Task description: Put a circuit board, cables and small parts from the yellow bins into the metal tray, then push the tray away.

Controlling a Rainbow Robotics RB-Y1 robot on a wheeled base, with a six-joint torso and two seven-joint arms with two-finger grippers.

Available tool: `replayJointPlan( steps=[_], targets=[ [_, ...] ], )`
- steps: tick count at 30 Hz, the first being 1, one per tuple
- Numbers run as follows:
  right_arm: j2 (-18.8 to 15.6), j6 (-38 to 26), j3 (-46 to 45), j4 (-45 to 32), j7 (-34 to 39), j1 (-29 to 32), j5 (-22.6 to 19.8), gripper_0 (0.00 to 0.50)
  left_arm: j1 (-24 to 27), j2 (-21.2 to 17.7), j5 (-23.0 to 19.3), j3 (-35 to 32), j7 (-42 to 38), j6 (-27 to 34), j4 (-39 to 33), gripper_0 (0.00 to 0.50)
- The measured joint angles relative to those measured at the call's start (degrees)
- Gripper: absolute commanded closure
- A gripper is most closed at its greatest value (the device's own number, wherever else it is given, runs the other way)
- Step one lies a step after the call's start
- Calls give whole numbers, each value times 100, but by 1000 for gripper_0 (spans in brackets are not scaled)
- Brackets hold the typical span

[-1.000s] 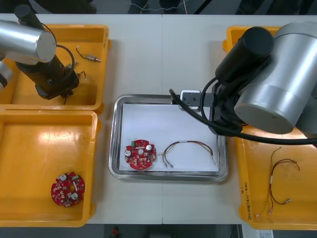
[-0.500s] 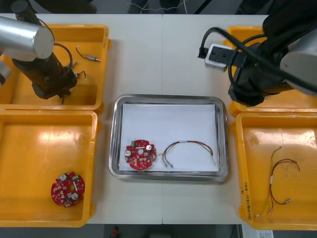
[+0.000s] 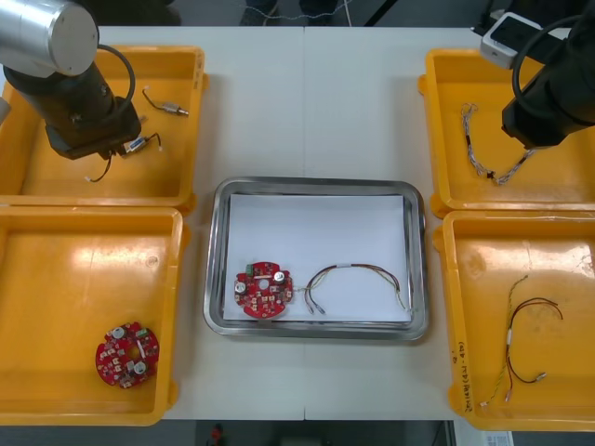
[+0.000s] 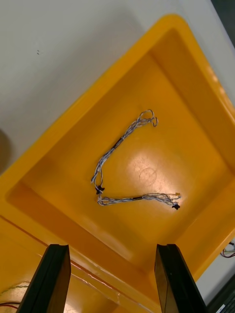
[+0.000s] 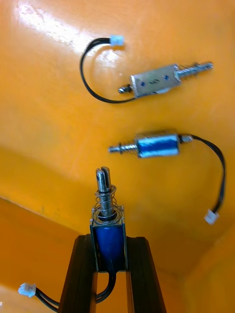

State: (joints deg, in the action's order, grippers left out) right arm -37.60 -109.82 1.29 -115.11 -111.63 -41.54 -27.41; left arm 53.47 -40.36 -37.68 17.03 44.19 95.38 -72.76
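L gripper (image 5: 110, 242) is pinching a small metal part (image 5: 107, 217) over the far-left yellow bin (image 3: 181, 111). R gripper (image 4: 111, 257) is hanging spread above the twisted cable (image 4: 117, 146) in the far-right bin (image 3: 442, 139).

A light worktop (image 3: 307, 102) stretches between the left claw (image 5: 110, 244) and the right claw (image 4: 111, 249). Past its far edge, beyond both claws, lies dark floor (image 3: 214, 11).

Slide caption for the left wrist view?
Left gripper shut on a small metal part inside a yellow bin, two other metal parts lying beyond its fingertips.
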Motion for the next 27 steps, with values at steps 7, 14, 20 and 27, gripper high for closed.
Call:
replayJointPlan(
  steps=[7, 14, 20, 27],
  targets=[
    [25, 0, -72, 974, 26, -186, 453, 0, 0, 0, -1, -21, 0, 633, -926, 500],
    [136, 0, -442, 2354, 174, -841, 648, 0, 0, 20, -183, -21, 0, 1107, -1849, 500],
    [213, 0, -989, 3083, 175, -1171, 937, 0, 0, 251, -309, -21, 0, 1274, -2410, 500],
    [218, 0, -1447, 3860, 254, -1431, 1380, 0, 0, 715, -297, 171, -4, 1287, -2794, 500]
  ],
)
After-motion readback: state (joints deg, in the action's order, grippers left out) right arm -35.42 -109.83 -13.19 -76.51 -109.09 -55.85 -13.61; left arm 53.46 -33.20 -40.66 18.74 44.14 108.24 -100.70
